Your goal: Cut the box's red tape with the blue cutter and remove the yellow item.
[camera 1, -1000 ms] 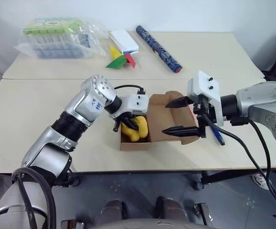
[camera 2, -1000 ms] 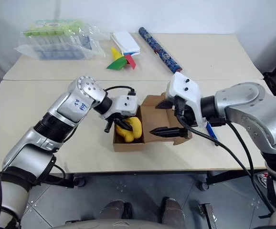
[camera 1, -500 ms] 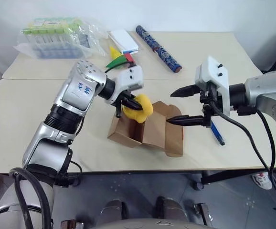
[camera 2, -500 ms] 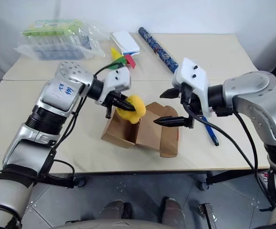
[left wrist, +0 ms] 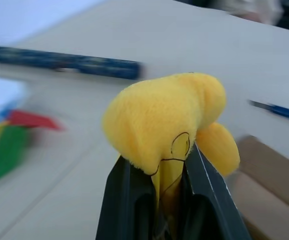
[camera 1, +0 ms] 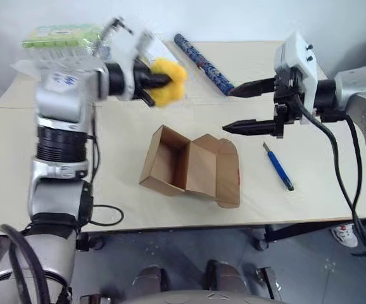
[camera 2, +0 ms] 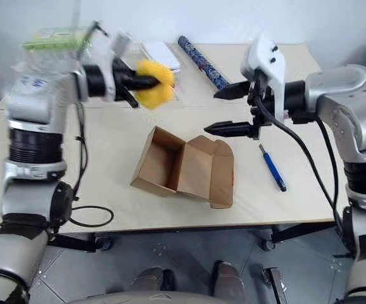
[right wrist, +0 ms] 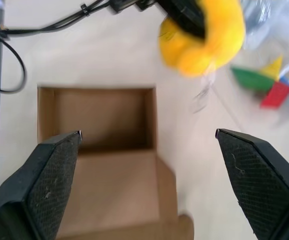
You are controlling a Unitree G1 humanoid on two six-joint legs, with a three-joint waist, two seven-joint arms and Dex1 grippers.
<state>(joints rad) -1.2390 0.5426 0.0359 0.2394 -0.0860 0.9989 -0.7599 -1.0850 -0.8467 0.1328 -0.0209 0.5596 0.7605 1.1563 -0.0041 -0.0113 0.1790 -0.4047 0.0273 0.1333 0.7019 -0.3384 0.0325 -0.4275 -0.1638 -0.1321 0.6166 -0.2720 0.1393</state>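
Jaws of the left gripper (left wrist: 157, 200) pinch the yellow toy (left wrist: 167, 120), its thin loop, apparently thread, visible from the wrist; right gripper (camera 1: 251, 107) gapes wide above the open box (camera 1: 189, 166).

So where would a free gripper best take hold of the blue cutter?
Grip the blue cutter mid-shaft, coming straight down from above with the fingers across its width. It lies flat on the table, slim and straight, clear of the box, so nothing blocks either side.
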